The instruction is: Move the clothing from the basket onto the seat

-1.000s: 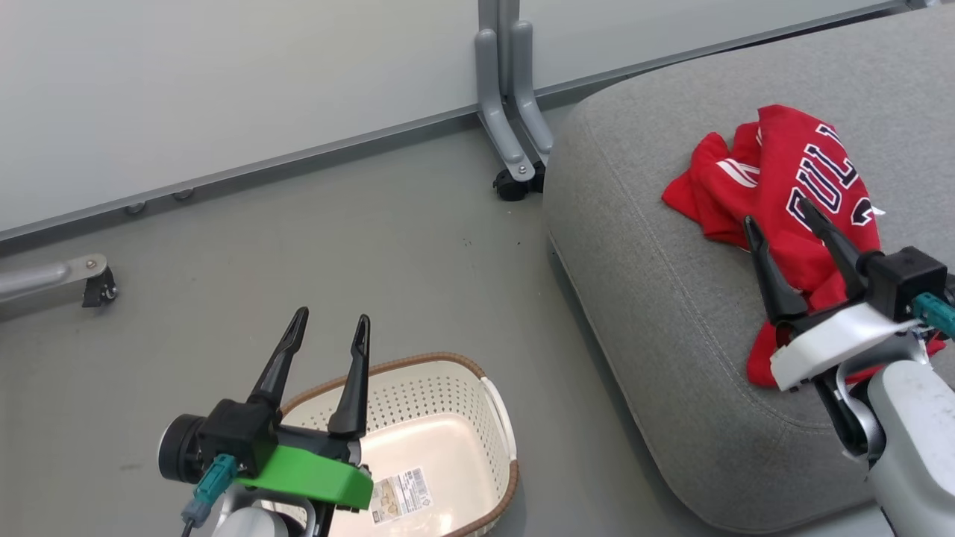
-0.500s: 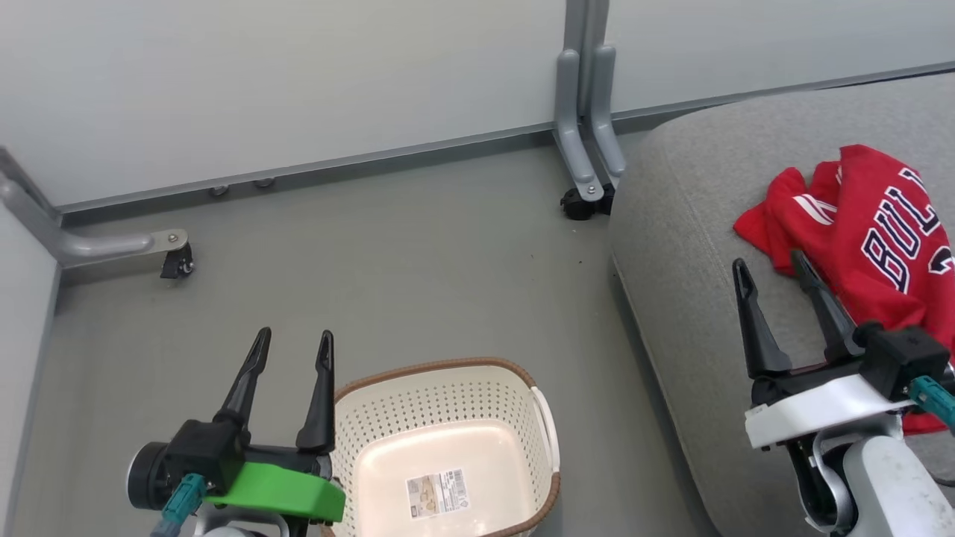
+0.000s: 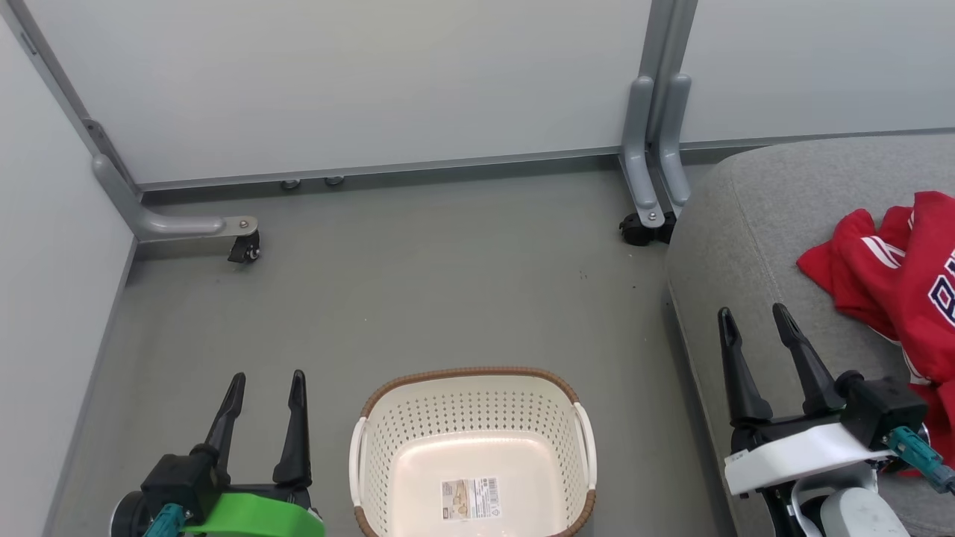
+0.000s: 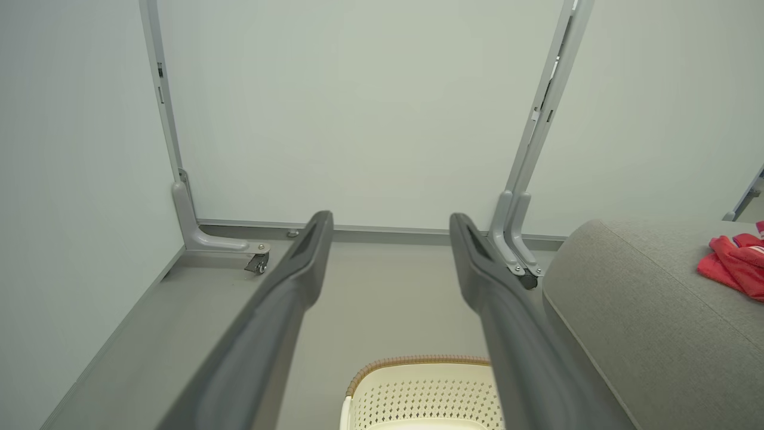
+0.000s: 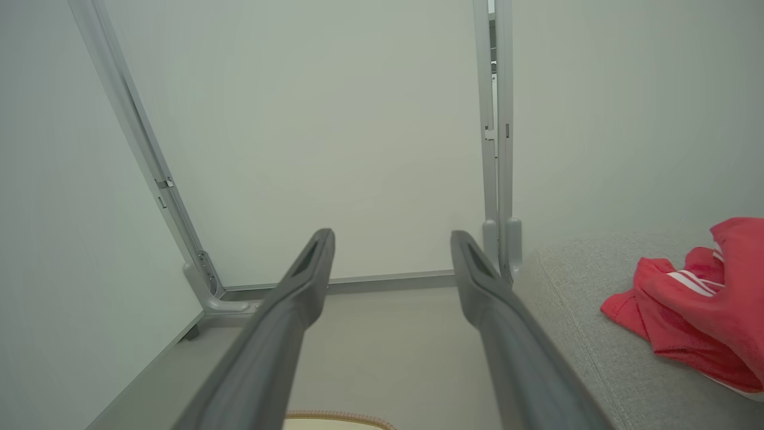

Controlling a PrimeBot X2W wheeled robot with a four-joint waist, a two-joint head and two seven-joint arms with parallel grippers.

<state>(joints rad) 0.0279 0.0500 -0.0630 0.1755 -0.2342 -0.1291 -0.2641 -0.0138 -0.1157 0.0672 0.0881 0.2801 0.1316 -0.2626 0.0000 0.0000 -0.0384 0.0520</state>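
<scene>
Grey floor [image 3: 448,298], empty basket [image 3: 470,406]; red jersey clothing [image 3: 895,283] lies on the seat [image 3: 761,224], so my left claw [image 3: 267,375] and right claw [image 3: 750,309] hang released.

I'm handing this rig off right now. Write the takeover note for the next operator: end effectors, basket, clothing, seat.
Left end effector: open, empty, left of the basket.
Right end effector: open, empty, by the seat's left edge.
Basket: on the floor, only a label inside.
Clothing: red pile on the seat, touching neither end effector.
Done: basket emptied, clothing on the seat.
Left: nothing visible; the pile runs out of frame, so the piece count is unconfirmed.
</scene>
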